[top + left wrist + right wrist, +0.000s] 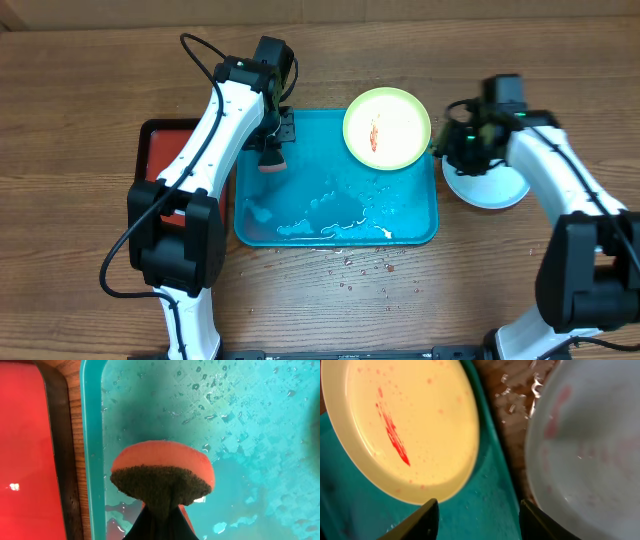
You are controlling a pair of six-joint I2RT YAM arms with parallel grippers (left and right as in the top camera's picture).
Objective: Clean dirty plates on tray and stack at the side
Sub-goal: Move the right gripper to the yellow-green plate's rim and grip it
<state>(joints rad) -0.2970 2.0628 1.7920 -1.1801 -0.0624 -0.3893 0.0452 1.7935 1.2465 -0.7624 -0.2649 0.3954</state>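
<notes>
A yellow-green plate (387,128) with a red smear lies at the far right corner of the wet turquoise tray (300,226); it also shows in the right wrist view (405,425). A white plate (490,187) lies on the table right of the tray; it shows in the right wrist view (590,455). My left gripper (272,150) is shut on an orange sponge (162,475) with a dark scouring face, held over the tray's left part (92,435). My right gripper (479,517) is open and empty above the tray's right rim, between the two plates. No third plate is in view.
A red tray (165,150) with a black rim lies left of the turquoise tray; it also shows in the left wrist view (25,450). Water puddles (340,215) sit in the tray, and red-tinged droplets (365,268) dot the table in front of it.
</notes>
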